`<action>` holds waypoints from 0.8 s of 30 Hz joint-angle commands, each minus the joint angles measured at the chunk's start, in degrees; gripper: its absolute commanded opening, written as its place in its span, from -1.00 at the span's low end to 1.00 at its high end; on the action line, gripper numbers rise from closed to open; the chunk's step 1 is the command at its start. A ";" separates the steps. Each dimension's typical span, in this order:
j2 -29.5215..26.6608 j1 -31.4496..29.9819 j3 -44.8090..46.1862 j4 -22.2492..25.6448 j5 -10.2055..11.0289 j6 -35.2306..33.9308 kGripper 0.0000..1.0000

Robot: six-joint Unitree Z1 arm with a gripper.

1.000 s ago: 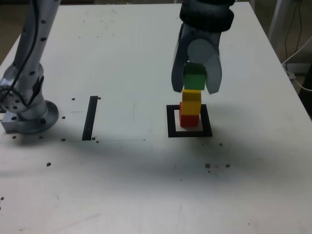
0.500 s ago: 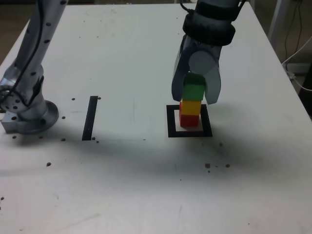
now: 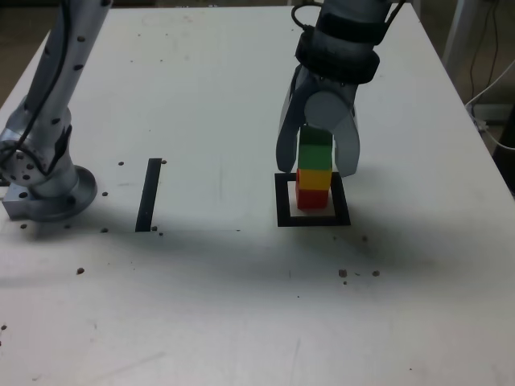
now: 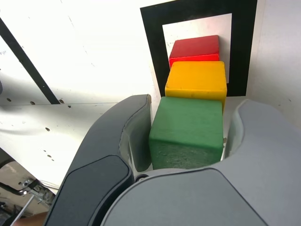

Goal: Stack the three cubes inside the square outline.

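Partly, the green cube point(image 3: 315, 149) hides the yellow cube point(image 3: 314, 179).

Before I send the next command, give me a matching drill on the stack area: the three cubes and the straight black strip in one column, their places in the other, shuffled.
Things
1. Red cube
2. Yellow cube
3. Green cube
4. Straight black strip

Places
A. Between the fingers of the gripper
B. On the table, to the exterior view's left of the square outline
C. Lowest of the three cubes, inside the square outline
D. Middle cube of the three, above the lowest one

Right pairs: 1-C, 2-D, 3-A, 4-B
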 commanded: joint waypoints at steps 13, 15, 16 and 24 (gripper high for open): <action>-11.02 0.78 3.78 1.07 5.12 -1.27 0.99; -13.51 1.07 5.39 1.07 5.45 -1.47 1.00; -14.69 1.21 6.24 1.05 5.54 -1.54 1.00; -24.46 2.07 19.12 -0.69 7.00 -3.14 1.00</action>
